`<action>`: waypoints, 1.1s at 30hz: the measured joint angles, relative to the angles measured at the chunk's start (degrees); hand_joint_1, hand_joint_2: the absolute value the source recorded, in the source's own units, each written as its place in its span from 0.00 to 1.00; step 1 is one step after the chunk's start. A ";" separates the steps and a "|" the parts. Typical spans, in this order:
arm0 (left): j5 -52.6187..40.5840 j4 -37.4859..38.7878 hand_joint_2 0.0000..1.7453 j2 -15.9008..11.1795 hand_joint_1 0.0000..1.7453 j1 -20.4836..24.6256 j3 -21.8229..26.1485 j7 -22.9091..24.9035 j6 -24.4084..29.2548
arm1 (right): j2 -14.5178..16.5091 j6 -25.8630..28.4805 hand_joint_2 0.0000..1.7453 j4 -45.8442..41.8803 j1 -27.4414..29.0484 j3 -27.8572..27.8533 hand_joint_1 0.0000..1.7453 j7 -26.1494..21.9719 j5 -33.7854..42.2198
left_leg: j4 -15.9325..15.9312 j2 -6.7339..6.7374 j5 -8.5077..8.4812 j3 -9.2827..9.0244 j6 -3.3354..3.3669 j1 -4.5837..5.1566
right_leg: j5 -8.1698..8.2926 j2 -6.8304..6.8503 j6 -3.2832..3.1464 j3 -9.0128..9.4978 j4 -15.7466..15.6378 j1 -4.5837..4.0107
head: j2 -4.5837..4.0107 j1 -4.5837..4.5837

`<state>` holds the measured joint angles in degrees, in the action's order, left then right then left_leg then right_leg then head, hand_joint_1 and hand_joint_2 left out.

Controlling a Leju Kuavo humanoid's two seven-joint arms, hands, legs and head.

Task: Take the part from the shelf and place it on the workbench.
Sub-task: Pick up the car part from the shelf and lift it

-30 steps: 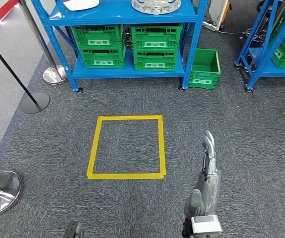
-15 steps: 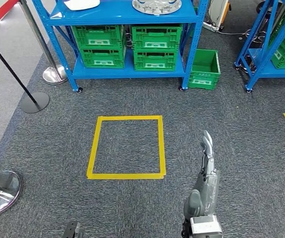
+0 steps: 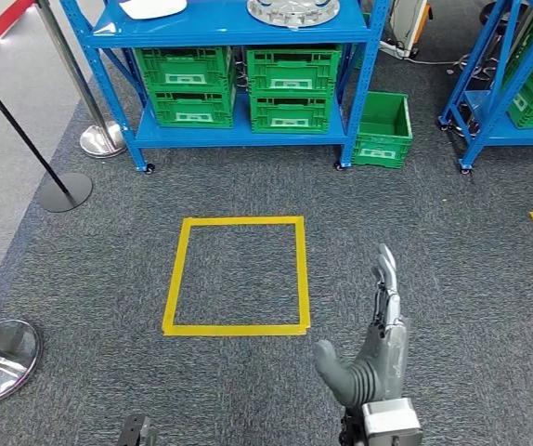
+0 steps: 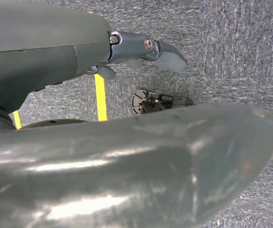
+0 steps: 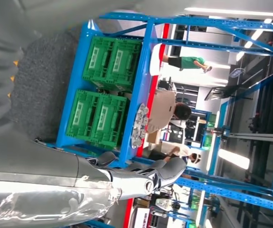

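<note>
Silver part (image 3: 293,11) waits on the shelf (image 3: 236,23); right hand (image 3: 376,348) spread, empty; approach comes next.

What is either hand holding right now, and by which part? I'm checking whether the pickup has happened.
Nothing. The right hand is open over the carpet, the left hand also empty. The silver part lies on the blue shelf.

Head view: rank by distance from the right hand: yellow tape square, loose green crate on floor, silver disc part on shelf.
From the right hand:
1. Yellow tape square on the carpet, to its left.
2. Loose green crate on the floor beside the blue shelf.
3. Silver disc part, on the shelf top.
</note>
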<state>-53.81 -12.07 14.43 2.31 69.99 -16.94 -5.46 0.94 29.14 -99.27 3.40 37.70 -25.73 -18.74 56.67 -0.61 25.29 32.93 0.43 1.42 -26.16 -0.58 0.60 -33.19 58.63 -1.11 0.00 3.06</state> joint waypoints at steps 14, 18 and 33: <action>0.19 0.00 0.00 -0.02 0.00 -0.07 0.03 -0.34 -0.20 | 0.04 0.44 1.00 -0.04 -0.61 0.01 0.00 0.18 -1.28 | -2.51 -0.04 0.79 -1.81 1.26 -0.24 | -1.27 0.01 1.24 -0.31 0.57 0.19 | 0.01 -0.16; 0.22 0.00 0.00 -0.09 0.00 -0.25 0.04 -0.34 -0.25 | 0.02 0.45 1.00 0.14 -0.45 0.01 0.00 0.27 -1.42 | -3.30 0.16 1.96 -4.63 1.22 -0.46 | -5.53 0.04 2.16 -8.22 14.08 0.82 | 0.00 -0.63; 0.16 -0.02 0.00 -0.09 0.00 0.21 0.07 -0.17 0.15 | 0.04 0.28 1.00 0.19 -0.76 -0.01 0.00 0.17 -1.70 | 14.98 0.07 11.35 1.23 -3.28 -1.83 | 0.44 -0.03 -0.20 -0.30 0.02 1.90 | 0.01 -0.05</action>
<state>-53.65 -12.09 14.34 2.53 70.05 -17.11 -5.31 0.98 29.42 -99.09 2.64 37.69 -25.55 -20.44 71.66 -0.54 36.64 34.16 -2.85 -0.42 -25.72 -0.60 0.40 -33.48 58.66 0.79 0.01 3.01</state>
